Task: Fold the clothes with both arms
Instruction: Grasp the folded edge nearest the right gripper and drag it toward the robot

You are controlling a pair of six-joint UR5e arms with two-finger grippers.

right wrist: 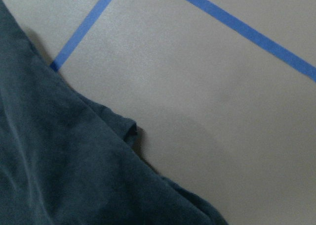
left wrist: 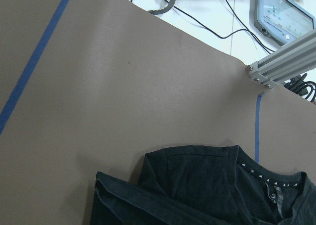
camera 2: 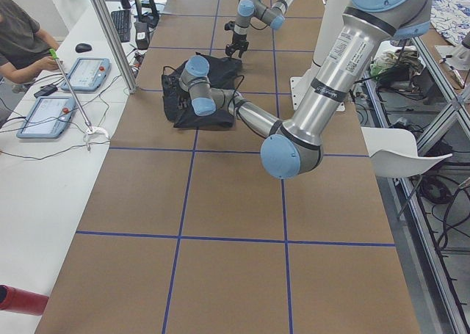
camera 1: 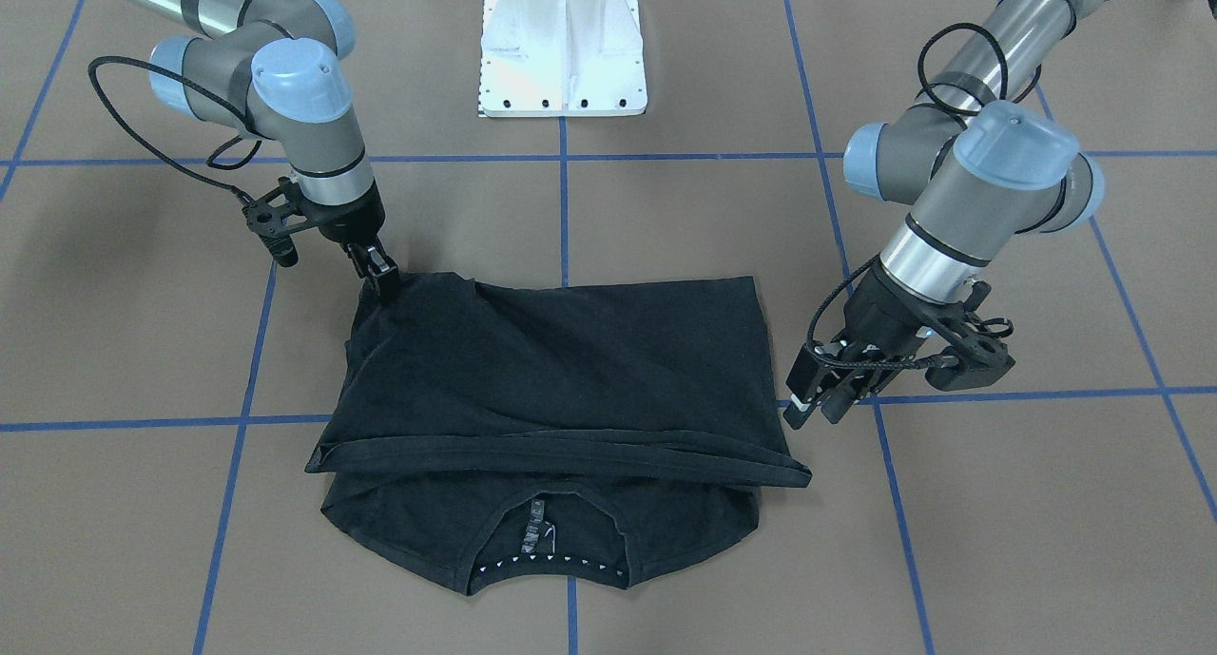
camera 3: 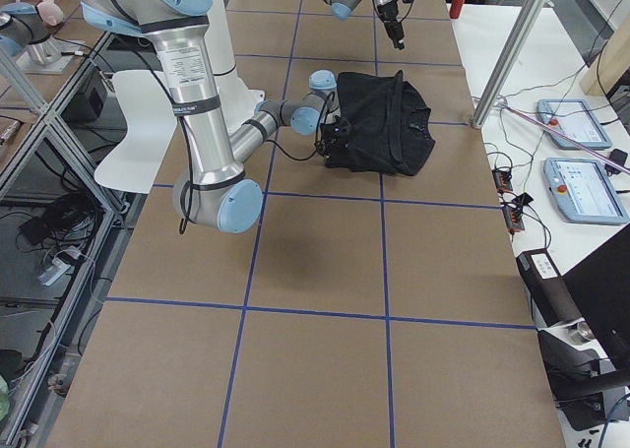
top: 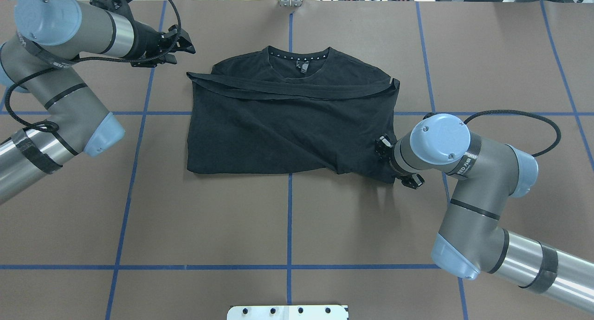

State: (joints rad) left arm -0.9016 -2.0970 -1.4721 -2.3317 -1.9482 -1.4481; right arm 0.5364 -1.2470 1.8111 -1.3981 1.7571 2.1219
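One black T-shirt (camera 1: 570, 370) lies in the middle of the brown table (camera 1: 666, 208), folded once across. Its lower half is turned up over the chest, so the hem (camera 1: 570, 441) runs as a band from side to side just short of the collar (camera 1: 556, 565). Inside the collar a row of small white triangles (camera 1: 551, 565) and the neck label show. The upper layer is creased, with long wrinkles fanning out from the corner of the fold on the robot's right. The right gripper (camera 1: 380, 273) points down at that corner with its fingertips touching the cloth. The wrist hides its jaws from overhead, and no view shows how far apart they are or whether they pinch the fabric, so I cannot tell. The left gripper (camera 1: 820, 403) hangs just beside the shirt's edge on the robot's left, clear of the cloth and near the end of the hem band. It is tilted toward the shirt and its jaws stand apart with nothing between them. Blue tape lines (camera 1: 564, 218) divide the table into squares, one of them running under the shirt's middle. The white base mount (camera 1: 563, 56) stands at the robot's side of the table, well apart from the shirt.
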